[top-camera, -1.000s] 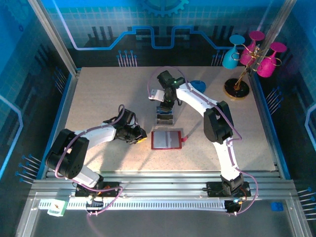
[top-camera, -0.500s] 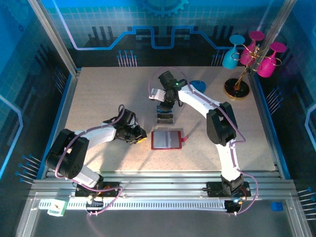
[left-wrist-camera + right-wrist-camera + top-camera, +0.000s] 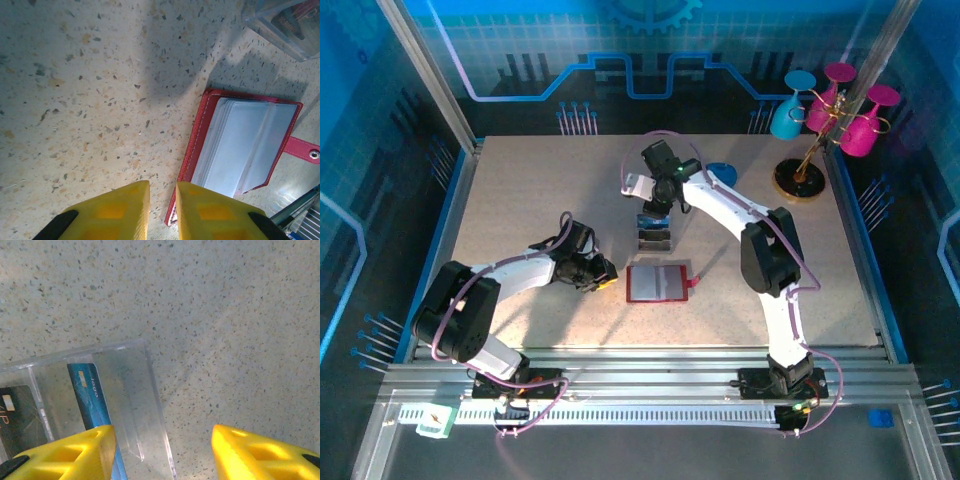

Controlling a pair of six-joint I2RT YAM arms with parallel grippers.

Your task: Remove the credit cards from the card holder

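Open and flat near the centre of the table, the card holder, grey pockets up, laid so that fingers can get in from above; snap strap flung out at 3 o'clock. Pockets pale and smooth in the left wrist view, possibly emptied, though hard to tell through the grey film.

Just at 12 o'clock of the holder, the clear tray, set close, which reads as the drop-off spot. Inside it, from the right wrist: a blue card standing in one slot, a dark card in the next slot toward 6 o'clock.

Over the tray's 12 o'clock wall, the right gripper, fingers spread wide, pinching nothing, as suits a release.

Low at 9 o'clock of the holder, the left gripper, fingers pressed nearly together, a thin slit between, nothing caught; well placed to pin the cover down.
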